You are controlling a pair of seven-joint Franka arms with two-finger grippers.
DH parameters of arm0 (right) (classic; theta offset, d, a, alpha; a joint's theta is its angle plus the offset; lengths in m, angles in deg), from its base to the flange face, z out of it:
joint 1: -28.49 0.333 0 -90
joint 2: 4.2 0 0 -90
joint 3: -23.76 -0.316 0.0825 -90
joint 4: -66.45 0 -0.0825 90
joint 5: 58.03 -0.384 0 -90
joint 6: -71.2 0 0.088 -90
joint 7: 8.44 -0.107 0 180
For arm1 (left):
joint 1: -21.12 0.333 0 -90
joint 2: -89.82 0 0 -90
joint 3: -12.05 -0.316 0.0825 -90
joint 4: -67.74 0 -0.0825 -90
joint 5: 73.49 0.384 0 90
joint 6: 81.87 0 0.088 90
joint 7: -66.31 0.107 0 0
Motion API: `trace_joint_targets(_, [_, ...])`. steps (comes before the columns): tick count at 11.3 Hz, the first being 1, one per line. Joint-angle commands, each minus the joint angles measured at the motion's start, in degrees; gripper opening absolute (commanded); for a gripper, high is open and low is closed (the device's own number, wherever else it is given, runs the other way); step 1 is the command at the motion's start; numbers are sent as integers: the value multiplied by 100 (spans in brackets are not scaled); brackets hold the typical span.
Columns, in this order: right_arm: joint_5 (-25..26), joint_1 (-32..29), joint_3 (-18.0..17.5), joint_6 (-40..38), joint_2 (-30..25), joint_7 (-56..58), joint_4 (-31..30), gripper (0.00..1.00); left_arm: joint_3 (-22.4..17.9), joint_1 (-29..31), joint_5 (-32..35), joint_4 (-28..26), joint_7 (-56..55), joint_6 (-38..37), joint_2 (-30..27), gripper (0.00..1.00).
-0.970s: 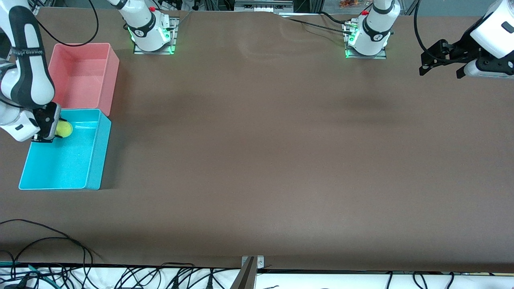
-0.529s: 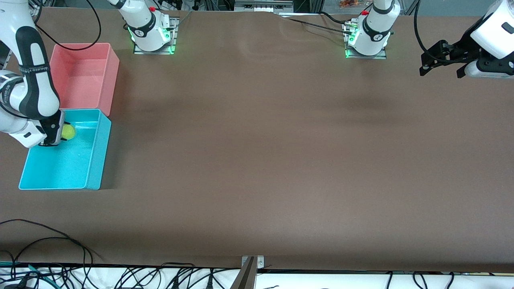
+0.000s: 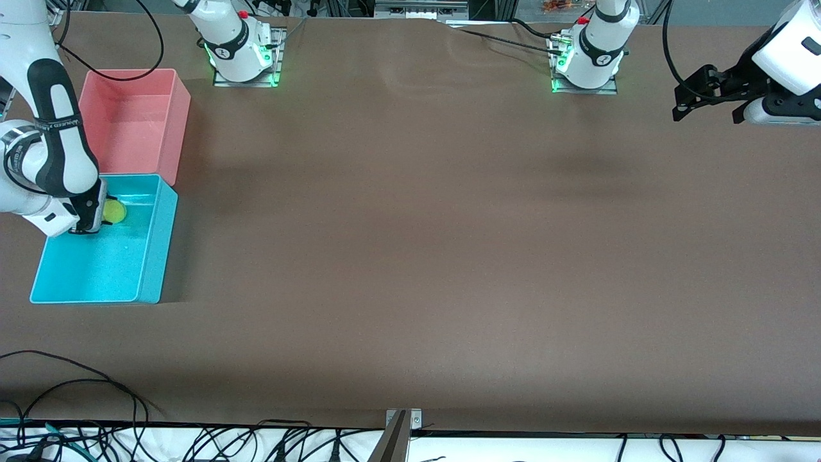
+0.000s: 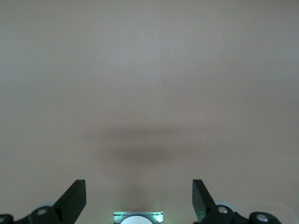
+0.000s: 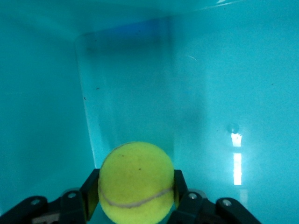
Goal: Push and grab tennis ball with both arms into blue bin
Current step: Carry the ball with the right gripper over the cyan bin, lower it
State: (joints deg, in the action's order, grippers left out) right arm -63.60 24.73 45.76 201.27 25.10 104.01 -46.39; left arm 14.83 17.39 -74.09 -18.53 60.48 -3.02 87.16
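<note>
The blue bin (image 3: 102, 247) sits on the brown bench (image 3: 449, 224) at the right arm's end, and every place below is given relative to it. The tennis ball (image 3: 115, 210) is inside the blue bin, in the part of it farther from the front camera, close to the wall that faces the pink bin (image 3: 131, 122). The right wrist view shows the tennis ball (image 5: 136, 182) between the 2 fingers (image 5: 88, 191) of the right gripper (image 5: 135, 193), which press against its sides, so the right gripper is clamped on the ball. In the front view the right gripper (image 3: 96, 215) reaches down into the blue bin (image 5: 42, 116), with the white right arm (image 3: 51, 147) bending over the bin's outer wall.

The pink bin stands just beside the blue bin, farther from the front camera, their short walls almost touching.

The left gripper (image 3: 696, 96) waits well apart from the blue bin, up over the bench at the left arm's end. In the left wrist view the left gripper (image 4: 138, 200) has its fingers spread wide with nothing between them, over bare bench (image 4: 149, 93).
</note>
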Motion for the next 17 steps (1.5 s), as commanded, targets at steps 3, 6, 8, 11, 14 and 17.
trace_joint_targets(3, [-312,-99,-46,28,164,155,148,85,30,-278,561,225,-23,-141,100,100])
trace_joint_targets(6, [-348,-108,-46,28,164,155,148,100,21,-252,544,225,-58,-141,108,100])
trace_joint_targets(8, [-348,-99,-55,-7,156,146,192,100,21,-226,535,225,-84,-141,100,100])
trace_joint_targets(11, [-348,-90,-55,-86,129,120,289,100,21,-234,500,225,-85,-141,100,100])
trace_joint_targets(14, [-356,-55,-55,-561,85,93,579,100,12,-217,456,225,-85,-141,100,100])
trace_joint_targets(17, [-356,-46,-55,-789,-20,15,632,100,4,-199,456,225,-85,-150,100,100])
